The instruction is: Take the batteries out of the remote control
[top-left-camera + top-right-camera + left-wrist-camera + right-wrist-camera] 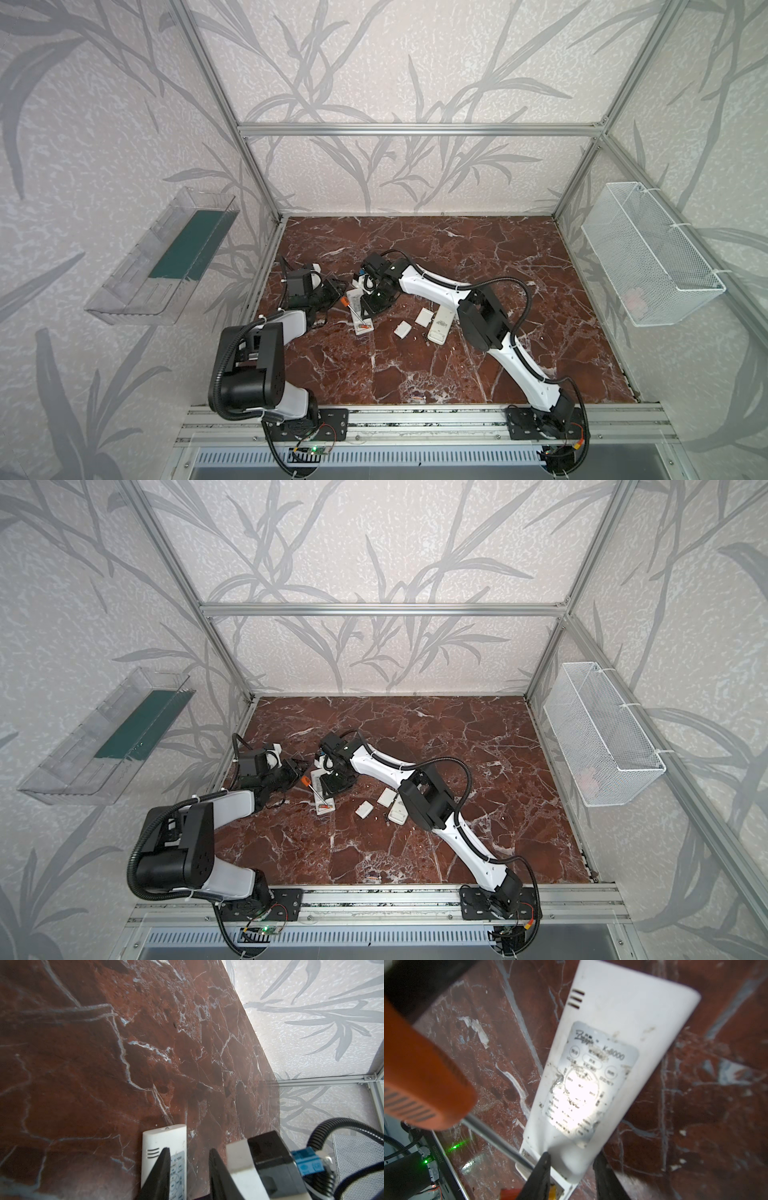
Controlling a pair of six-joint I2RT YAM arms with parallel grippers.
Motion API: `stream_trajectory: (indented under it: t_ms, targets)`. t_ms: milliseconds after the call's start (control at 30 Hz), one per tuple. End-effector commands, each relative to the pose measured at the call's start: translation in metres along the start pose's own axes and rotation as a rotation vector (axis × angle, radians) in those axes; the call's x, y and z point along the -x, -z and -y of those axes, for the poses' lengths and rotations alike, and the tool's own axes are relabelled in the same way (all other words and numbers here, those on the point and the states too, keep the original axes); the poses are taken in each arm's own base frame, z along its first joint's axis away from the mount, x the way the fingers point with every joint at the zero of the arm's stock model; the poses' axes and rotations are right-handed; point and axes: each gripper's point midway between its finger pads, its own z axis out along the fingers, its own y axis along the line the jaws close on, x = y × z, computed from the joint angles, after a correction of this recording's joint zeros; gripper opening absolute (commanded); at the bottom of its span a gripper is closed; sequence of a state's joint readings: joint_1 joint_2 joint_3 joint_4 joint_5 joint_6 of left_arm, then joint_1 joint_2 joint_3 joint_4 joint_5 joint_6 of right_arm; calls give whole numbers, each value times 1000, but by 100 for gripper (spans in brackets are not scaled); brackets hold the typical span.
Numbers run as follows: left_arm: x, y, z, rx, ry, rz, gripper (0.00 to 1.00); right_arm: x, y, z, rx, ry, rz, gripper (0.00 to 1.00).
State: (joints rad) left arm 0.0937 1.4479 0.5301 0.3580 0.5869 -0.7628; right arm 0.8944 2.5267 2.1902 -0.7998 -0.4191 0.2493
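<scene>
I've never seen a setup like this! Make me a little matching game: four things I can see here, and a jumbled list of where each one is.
Things:
A. screwdriver
B. wire basket
C. clear tray
D. two white covers

Places:
1. hung on the right side
2. flat on the marble table
3. held in the left pincer
4. hung on the left side

Pairs: A-3, B-1, C-4, D-2.

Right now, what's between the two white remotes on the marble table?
Two small flat white rectangular covers, lying apart, seen in both top views.
</scene>
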Motion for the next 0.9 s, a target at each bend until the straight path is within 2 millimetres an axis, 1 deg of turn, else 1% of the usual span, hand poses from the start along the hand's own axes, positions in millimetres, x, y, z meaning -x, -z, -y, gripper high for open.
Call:
stream_trajectory:
  t_ms: [0,233,467,600,767,867]
  targets:
    - [-8,12,12,-27,39,-15,0,-45,-36,36,-132,-36,-151,35]
    - [-12,23,21,-58,37,0,0,-44,-36,34,-132,-28,-149,36]
    - [-8,29,20,-36,6,38,0,-41,-33,33,-140,-21,-140,36]
    - [-1,32,27,-42,-31,61,0,-30,-20,28,-158,7,-103,37]
    - [8,41,39,-38,-84,70,0,-8,8,21,-187,49,-35,43]
    - [14,46,51,-44,-117,59,0,8,28,13,-199,81,11,45]
